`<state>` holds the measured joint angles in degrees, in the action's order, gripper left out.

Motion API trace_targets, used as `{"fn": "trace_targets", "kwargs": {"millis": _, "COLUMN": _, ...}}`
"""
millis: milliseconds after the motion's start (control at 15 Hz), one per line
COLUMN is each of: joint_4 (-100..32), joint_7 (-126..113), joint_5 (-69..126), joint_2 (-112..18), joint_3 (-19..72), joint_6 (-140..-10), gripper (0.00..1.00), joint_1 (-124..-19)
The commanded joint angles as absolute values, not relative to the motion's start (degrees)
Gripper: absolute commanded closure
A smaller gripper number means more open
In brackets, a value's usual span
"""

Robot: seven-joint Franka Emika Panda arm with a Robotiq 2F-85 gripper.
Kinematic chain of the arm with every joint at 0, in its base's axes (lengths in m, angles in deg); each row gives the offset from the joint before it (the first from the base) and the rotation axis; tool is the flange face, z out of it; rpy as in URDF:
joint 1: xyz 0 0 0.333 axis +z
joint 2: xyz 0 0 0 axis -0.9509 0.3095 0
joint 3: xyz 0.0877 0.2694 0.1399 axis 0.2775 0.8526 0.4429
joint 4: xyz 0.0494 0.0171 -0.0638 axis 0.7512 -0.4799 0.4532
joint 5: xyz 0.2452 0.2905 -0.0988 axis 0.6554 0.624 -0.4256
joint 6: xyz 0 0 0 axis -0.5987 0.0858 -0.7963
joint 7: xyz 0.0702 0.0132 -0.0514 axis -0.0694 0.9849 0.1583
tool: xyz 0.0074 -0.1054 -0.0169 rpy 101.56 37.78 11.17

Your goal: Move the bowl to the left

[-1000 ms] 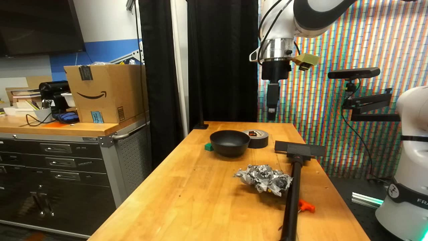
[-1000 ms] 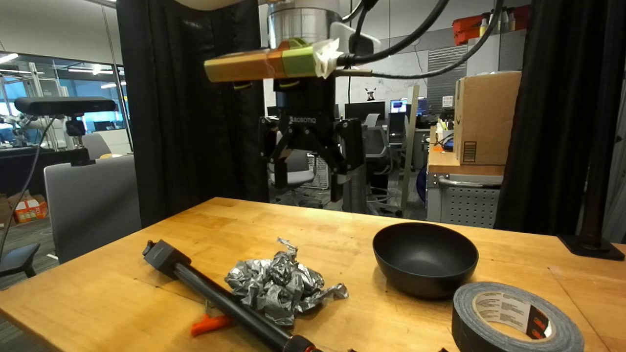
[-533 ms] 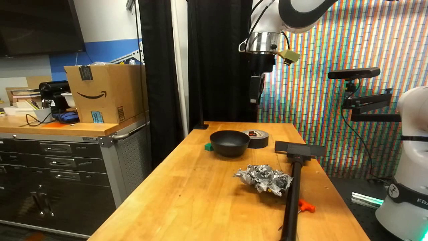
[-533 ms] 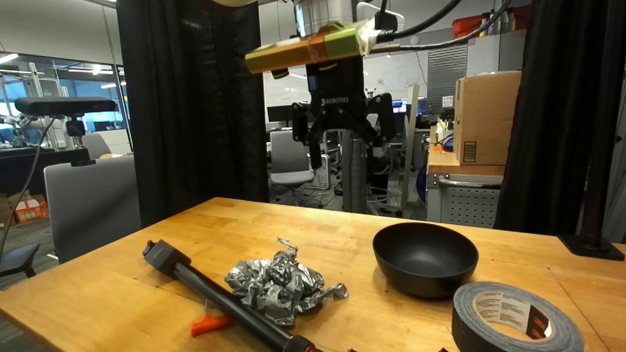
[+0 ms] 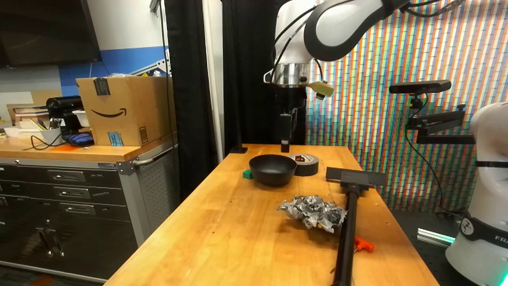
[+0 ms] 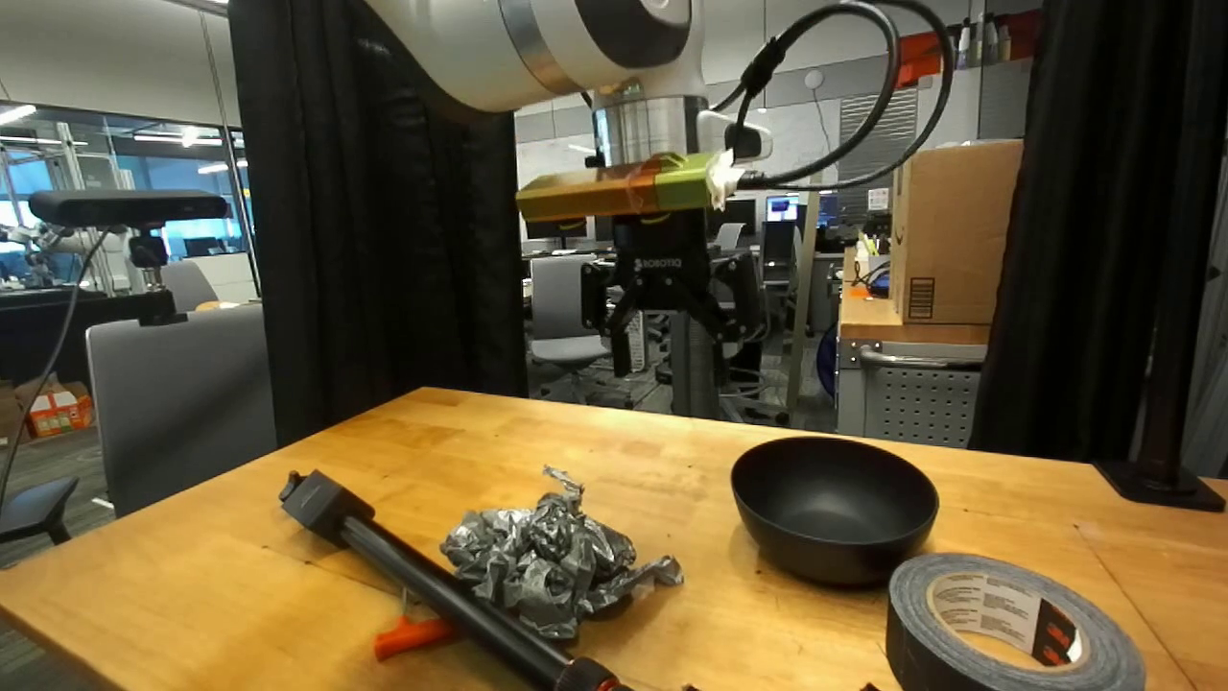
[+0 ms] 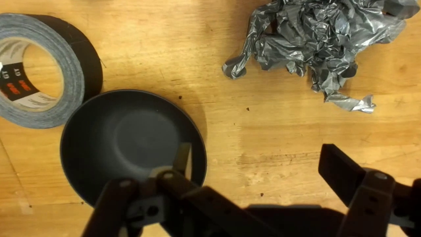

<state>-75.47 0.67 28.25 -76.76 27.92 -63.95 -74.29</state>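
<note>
Gripper (image 6: 673, 357): lower than before, above the table (image 6: 624, 451)
Fingers (image 7: 338, 174): spread apart
Bowl (image 6: 835, 509): upright on the table, just beside the tape (image 6: 998, 607)
Foil (image 6: 547, 561): crumpled, apart from the bowl

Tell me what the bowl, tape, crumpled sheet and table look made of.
Bowl: probably plastic, matte black; smooth with a soft sheen inside, though coated metal or ceramic is possible.
Tape: likely cloth duct tape; dull black outside, layered grey edge.
Crumpled sheet: foil or metallic plastic film; shiny silver-grey, sharp creases.
Table: wood, slight gloss; grain shows.
</note>
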Motion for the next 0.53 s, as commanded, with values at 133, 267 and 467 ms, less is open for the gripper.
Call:
{"fn": "trace_targets", "kwargs": {"millis": 133, "joint_4": -73.6, "joint_7": 4.6, "joint_5": 28.8, "joint_2": -69.0, "joint_3": 27.3, "joint_6": -68.4, "gripper": 0.0, "joint_1": -74.2}}
{"fn": "trace_targets", "kwargs": {"millis": 267, "joint_4": -73.7, "joint_7": 6.4, "joint_5": 28.6, "joint_2": -67.6, "joint_3": 26.9, "joint_6": -70.2, "gripper": 0.0, "joint_1": -74.5}}
{"fn": "trace_targets", "kwargs": {"millis": 467, "joint_4": -74.7, "joint_7": 9.3, "joint_5": 28.4, "joint_2": -66.9, "joint_3": 26.3, "joint_6": -73.2, "gripper": 0.0, "joint_1": -74.9}}
